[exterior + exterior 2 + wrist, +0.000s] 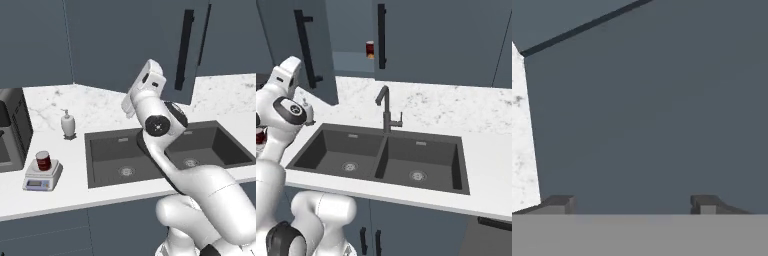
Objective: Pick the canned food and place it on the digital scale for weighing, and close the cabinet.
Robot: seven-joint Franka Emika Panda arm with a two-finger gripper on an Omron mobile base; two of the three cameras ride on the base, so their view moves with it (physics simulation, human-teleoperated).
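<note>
On the table left of the sink, canned food (43, 160) sat upright on digital scale (42, 176), so weighing looked done. Fingers (558, 204) stood apart, empty, facing the cabinet (186, 50) door, still ajar, likely to push it.

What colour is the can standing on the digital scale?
Dark red, clearest in the left base view: canned food on the digital scale.
</note>
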